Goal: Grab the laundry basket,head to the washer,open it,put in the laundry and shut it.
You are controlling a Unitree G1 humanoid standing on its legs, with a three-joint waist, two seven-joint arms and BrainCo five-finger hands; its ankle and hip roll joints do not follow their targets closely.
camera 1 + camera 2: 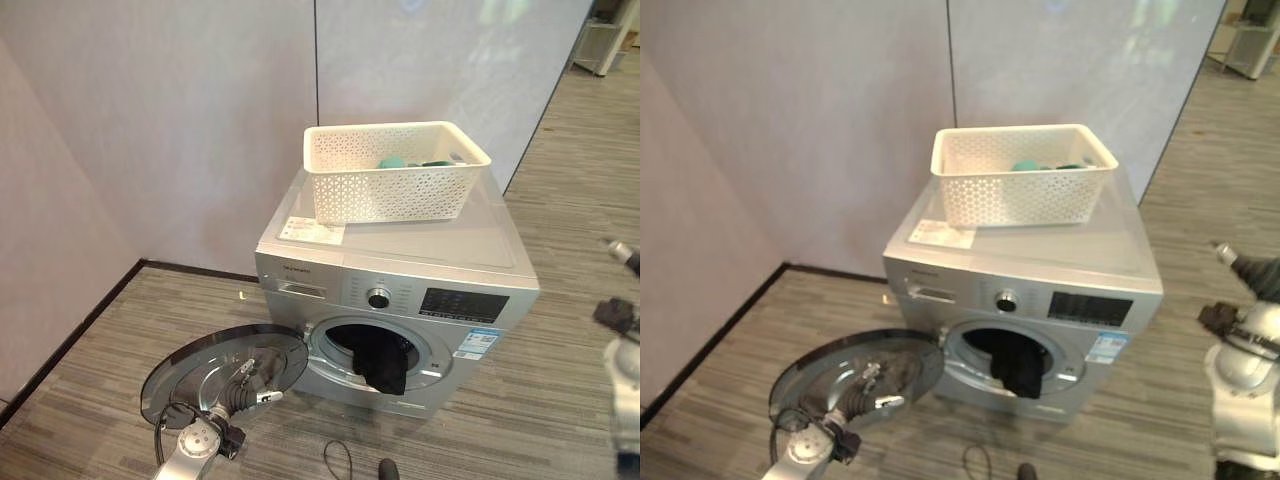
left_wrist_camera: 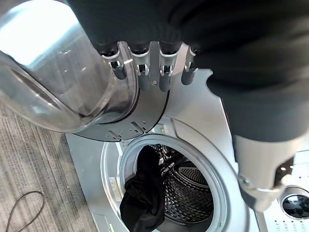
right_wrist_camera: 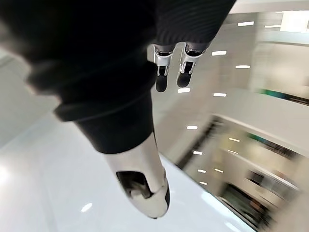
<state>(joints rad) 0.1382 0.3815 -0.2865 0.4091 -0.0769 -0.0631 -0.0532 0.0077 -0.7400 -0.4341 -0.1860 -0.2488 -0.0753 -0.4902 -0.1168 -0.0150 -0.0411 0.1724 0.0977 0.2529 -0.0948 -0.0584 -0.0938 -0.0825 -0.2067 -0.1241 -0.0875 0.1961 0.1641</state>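
One dark garment [image 1: 382, 362] droops over the washer [image 1: 400, 290] mouth; the door [image 1: 225, 375] lies open at eight o'clock, left hand [image 2: 149, 67] open-fingered just off it, nearer; right hand [image 3: 171, 67] moving; basket [image 1: 392, 170] atop.

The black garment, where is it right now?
The black garment hangs out of the washer's open drum, draped over the lower rim of the opening, right of the swung-open door.

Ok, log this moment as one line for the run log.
washer: door swung open | left hand: open, by the door | black garment: hanging out of drum | basket: on washer top | right hand: raised, moving
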